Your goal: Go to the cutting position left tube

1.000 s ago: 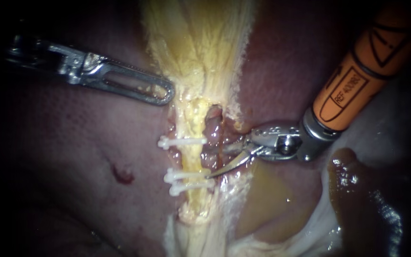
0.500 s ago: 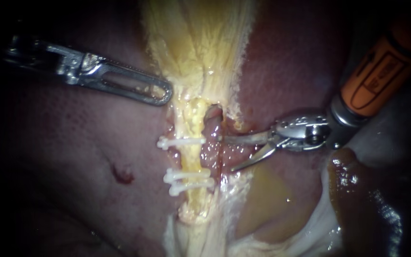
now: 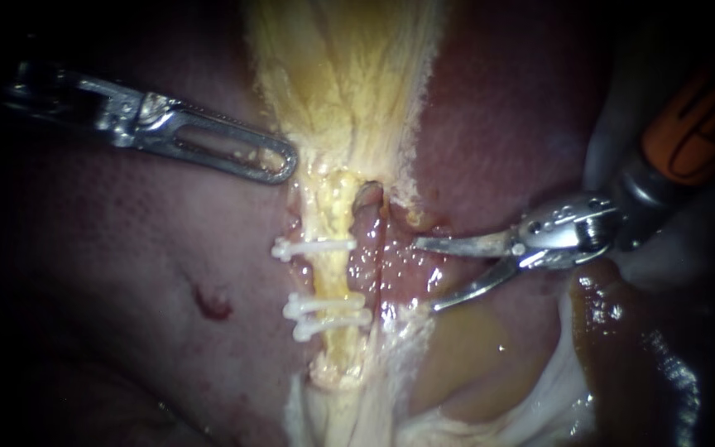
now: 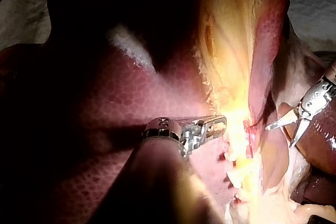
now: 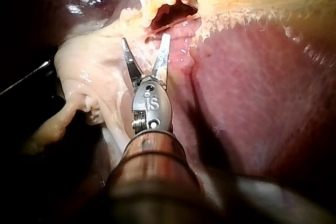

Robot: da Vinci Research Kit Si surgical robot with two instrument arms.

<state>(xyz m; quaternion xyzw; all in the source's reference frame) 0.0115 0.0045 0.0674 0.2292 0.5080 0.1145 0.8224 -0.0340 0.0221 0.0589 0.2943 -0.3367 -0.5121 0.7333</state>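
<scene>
1. The left tube (image 3: 334, 277) is seen at the centre of the frame. It is yellow and crossed by three white clips (image 3: 316, 246), one above and two below.
2. The right instrument (image 3: 424, 275) is held right of centre. Its blade-like jaws are spread wide, nothing is gripped, and they are aimed at the bare stretch between the clips.
3. The cutting position is judged not yet reached: a reddish strand (image 3: 370, 248) lies between the blades and the tube.
4. The left instrument (image 3: 288, 160) is seen at the upper left, its tip beside the yellow tissue (image 3: 349, 74).
</scene>
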